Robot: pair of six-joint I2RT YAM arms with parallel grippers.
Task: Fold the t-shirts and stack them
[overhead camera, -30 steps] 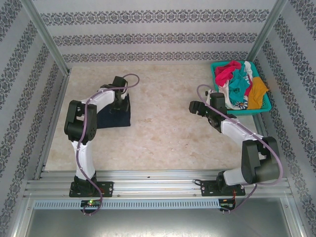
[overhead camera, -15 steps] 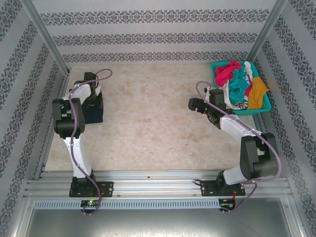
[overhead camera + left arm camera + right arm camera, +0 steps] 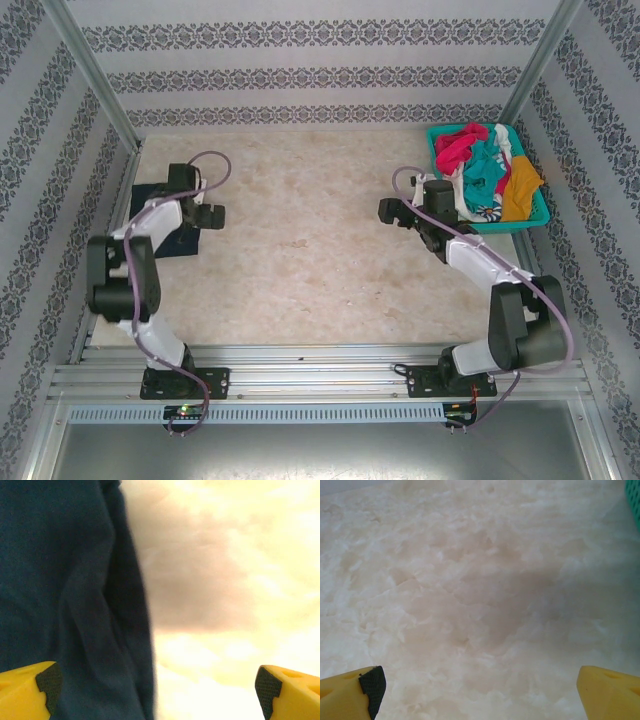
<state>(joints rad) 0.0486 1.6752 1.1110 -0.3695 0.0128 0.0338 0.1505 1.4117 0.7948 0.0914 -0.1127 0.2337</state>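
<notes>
- The navy shirt (image 3: 178, 243) is a compact dark patch on the desk (image 3: 320, 250), middle left of the overhead frame. It sits close to the desk's left edge and is partly under the left arm.
- In the left wrist view that navy cloth (image 3: 60, 590) fills the left half, with soft creases, and its edge runs top to bottom.
- The rest of the shirts are heaped in the teal basket (image 3: 437, 140), upper right of the overhead frame. There's a red-pink shirt (image 3: 455, 150) at the top left of the pile, a teal shirt (image 3: 487, 165) in the middle, a white shirt (image 3: 466, 203) at the lower left and a mustard-orange shirt (image 3: 522, 195) on the right.
- The left hand (image 3: 208, 215) is at the navy shirt's right edge. It's released, with the fingers spread wide and nothing between them. Up close (image 3: 157, 685), one black pad (image 3: 47, 682) sits over the navy cloth and the other is over bare desk.
- The right hand (image 3: 392, 212) is just left of the basket. It's also released and empty (image 3: 477, 685), with the fingers wide apart over bare marbled desk. A sliver of the basket shows in the upper right corner of its wrist view.
</notes>
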